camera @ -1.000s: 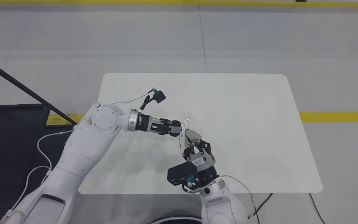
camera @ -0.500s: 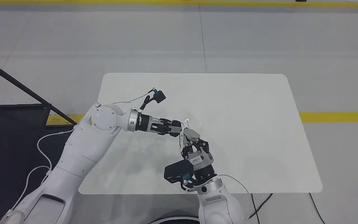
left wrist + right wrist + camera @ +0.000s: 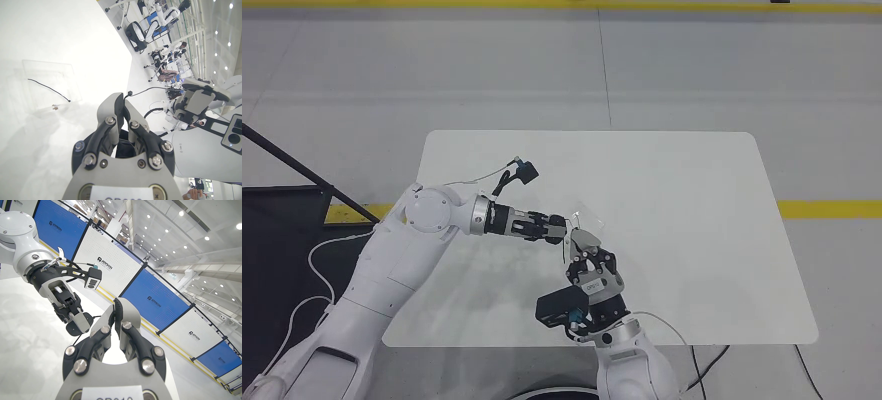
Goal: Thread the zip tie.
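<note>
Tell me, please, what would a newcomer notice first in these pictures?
Above the white table, the left gripper is shut on a black zip tie near its head, and the strap runs across to the shut right gripper. A second zip tie lies on a clear tray on the table.

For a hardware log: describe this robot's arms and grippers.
Both arms have white shells; the left arm has a rounded joint and black wrist. The left gripper and right gripper each have two white-backed fingers with black pads, black linkages with silver bolts, and a grey base bearing a white label. A small cabled camera sits on a black bracket at the left wrist.
</note>
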You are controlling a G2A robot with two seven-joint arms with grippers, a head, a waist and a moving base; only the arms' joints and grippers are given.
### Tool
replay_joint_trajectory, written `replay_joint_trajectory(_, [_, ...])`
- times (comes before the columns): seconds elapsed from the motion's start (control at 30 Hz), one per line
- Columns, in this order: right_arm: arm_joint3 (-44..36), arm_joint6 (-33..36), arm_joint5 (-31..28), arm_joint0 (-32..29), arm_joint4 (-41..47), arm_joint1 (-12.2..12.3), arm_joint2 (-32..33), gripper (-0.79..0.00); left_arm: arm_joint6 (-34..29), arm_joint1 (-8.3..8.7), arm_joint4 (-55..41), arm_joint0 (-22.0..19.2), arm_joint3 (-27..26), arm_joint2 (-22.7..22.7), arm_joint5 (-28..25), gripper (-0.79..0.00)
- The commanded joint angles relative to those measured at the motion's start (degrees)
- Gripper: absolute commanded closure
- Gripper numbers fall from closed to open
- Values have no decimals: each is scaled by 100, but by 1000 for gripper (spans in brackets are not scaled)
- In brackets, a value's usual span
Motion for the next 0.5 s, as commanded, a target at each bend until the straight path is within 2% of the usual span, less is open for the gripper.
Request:
replay_joint_trajectory(0.0, [-5,2,4,-3,2,5,-2,0,0,0,0,0,0,0,0,0])
replay_joint_trajectory(0.47, [0,-1,99,12,9,36,-51,0,0,0,0,0,0,0,0,0])
